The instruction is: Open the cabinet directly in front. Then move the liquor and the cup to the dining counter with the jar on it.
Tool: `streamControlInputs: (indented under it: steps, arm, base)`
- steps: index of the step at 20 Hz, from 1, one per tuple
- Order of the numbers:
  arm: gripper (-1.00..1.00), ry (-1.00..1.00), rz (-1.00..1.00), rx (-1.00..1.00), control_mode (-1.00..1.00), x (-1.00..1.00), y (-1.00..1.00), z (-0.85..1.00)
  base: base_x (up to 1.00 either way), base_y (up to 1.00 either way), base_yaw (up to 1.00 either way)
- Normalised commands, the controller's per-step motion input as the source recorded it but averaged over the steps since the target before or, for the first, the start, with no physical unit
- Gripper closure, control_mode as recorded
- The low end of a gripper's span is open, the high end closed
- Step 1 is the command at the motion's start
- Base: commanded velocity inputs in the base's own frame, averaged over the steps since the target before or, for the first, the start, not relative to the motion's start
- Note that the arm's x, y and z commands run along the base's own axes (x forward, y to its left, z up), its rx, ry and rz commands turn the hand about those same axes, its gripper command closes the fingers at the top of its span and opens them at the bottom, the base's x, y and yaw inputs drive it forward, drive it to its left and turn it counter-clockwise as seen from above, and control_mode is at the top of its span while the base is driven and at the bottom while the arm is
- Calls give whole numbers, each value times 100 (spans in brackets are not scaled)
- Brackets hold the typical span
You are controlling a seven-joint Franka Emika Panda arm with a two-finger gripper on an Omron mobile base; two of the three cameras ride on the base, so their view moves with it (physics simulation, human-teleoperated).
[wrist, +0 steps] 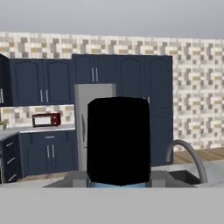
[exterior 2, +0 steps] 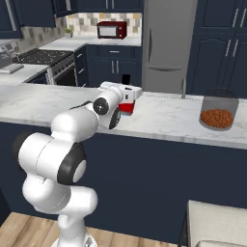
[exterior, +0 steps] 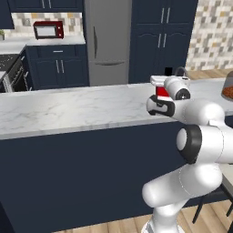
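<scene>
The marble table (exterior 2: 173, 116) stretches left to right over its navy base, its near edge facing the arm. The hand (exterior 2: 126, 102) grips the liquor (exterior 2: 127, 107) above it; the jar (exterior 2: 218, 112) stands far right. Beyond: fridge (exterior 2: 166, 43), microwave (exterior 2: 111, 30).

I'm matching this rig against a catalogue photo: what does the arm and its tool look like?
The arm is made of glossy white rounded segments with dark, nearly black rings and caps at the joints. A dark round cap marks the wrist. The tool has a white boxy body. No cables or lettering can be made out.
</scene>
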Motion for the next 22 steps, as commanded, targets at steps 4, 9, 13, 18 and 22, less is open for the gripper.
streamControlInputs:
  steps: [4, 9, 13, 18, 22]
  arm:
    - [100, 0, 0, 0, -100, 0, 0, -3]
    - [100, 0, 0, 0, -100, 0, 0, 0]
    - [-100, 0, 0, 0, -100, 0, 0, 0]
    - [-100, 0, 0, 0, -100, 0, 0, 0]
    - [-100, 1, 0, 0, -100, 0, 0, 30]
  base:
    - [0, 0, 0]
    - [0, 0, 0]
    - [0, 0, 0]
    - [0, 0, 0]
    - [0, 0, 0]
